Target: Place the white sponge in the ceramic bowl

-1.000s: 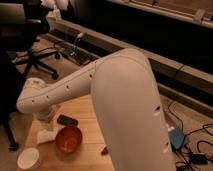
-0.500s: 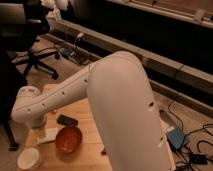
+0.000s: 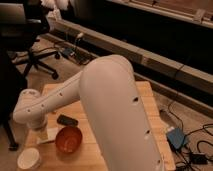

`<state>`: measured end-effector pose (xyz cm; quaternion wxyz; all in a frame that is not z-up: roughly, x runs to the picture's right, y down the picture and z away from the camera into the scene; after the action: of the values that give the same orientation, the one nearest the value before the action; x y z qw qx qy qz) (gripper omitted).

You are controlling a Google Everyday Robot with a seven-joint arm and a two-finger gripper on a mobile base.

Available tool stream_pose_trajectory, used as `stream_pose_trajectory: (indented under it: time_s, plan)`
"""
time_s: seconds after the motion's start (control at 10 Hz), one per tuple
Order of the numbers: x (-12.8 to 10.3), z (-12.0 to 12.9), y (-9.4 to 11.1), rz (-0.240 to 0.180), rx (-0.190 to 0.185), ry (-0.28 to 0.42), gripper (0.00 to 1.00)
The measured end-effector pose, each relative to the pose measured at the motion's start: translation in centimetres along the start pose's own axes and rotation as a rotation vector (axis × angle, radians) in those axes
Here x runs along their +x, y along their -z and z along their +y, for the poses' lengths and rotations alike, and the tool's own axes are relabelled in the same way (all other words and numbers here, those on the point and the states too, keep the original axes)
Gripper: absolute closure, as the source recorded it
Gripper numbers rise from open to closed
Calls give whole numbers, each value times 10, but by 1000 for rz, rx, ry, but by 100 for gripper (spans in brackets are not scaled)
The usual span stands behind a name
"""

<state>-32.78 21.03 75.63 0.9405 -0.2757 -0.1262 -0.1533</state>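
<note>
White sponge (image 3: 49, 134) lies right under the gripper (image 3: 42, 131), on the table (image 3: 150, 100); I cannot tell if it is held. The ceramic bowl (image 3: 68, 140) sits just beside. Looks like the reaching step; next, lower and close on it.

We look steeply down from above and right of the gripper (image 3: 41, 128), which sits low at the left end of the table (image 3: 149, 92); our arm (image 3: 112, 115) looms close, filling the foreground.

Dim, warm light. The arm (image 3: 115, 110) is brightest, lit from above. It is dark at 12 o'clock. The gripper (image 3: 43, 131), at 8 o'clock, sits in shade near the shiny bowl (image 3: 68, 139).
</note>
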Motion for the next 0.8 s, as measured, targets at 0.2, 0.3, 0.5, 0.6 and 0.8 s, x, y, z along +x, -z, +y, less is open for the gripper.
stream_pose_trajectory:
  time_s: [0.2,0.3,0.5,0.6,0.8]
  plan:
    - [2,-1,-13,38,15,12,35]
    - [3,-2,-15,44,30,6,35]
    - [3,-1,-21,41,61,-7,35]
    - [2,4,-25,39,67,-15,35]
    - [4,13,-32,38,52,-47,35]
